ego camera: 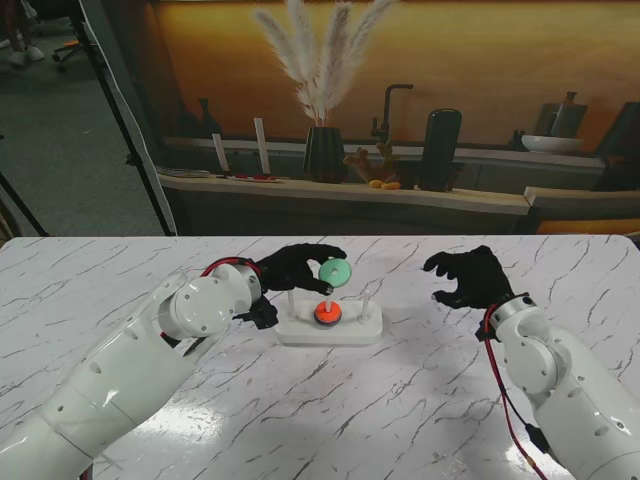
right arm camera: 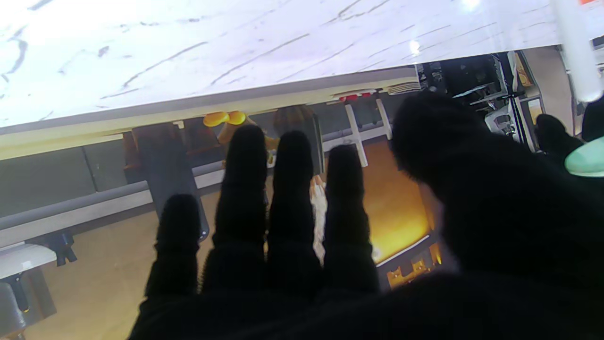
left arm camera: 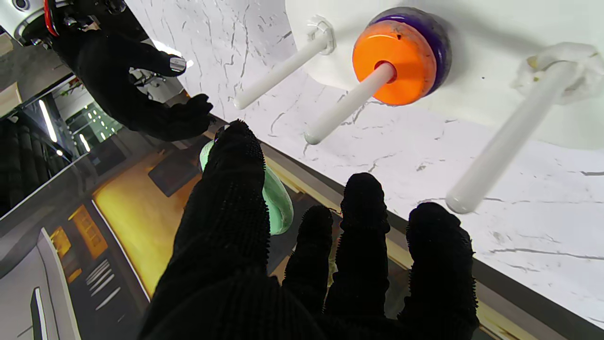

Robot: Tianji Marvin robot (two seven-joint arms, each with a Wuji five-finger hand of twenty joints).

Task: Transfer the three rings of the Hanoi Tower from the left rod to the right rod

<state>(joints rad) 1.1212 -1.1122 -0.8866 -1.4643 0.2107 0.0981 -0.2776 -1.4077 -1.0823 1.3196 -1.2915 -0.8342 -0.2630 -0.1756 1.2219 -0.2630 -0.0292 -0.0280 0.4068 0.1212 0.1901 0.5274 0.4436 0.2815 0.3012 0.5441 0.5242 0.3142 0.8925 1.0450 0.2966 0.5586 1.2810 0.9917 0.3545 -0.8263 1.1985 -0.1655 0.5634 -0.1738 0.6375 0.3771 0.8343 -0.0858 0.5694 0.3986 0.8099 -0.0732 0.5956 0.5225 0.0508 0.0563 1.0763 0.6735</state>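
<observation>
While the white base [ego camera: 345, 329] of the Hanoi Tower is sitting on the marble desk [ego camera: 330, 400], the left hand [ego camera: 300, 267] is holding the green ring [ego camera: 334, 271] in the air over it, pinching the ring between thumb and fingers. In the stand's view the ring is hanging above the middle rod [ego camera: 327, 296], tilted on edge, clear of every rod tip. The orange ring [ego camera: 327, 314] is sitting on the middle rod, and the left wrist view is showing a purple ring [left arm camera: 436, 42] lying under it against the base. The left rod [ego camera: 290, 304] and the right rod [ego camera: 365, 300] are standing bare. The right hand [ego camera: 470, 277] is hovering to the right of the base, well apart from it, holding nothing, its fingers spread and slightly curled. From the right wrist view, its four fingers [right arm camera: 243, 189] are pointing out past the far desk edge, with the green ring showing at the picture's border.
</observation>
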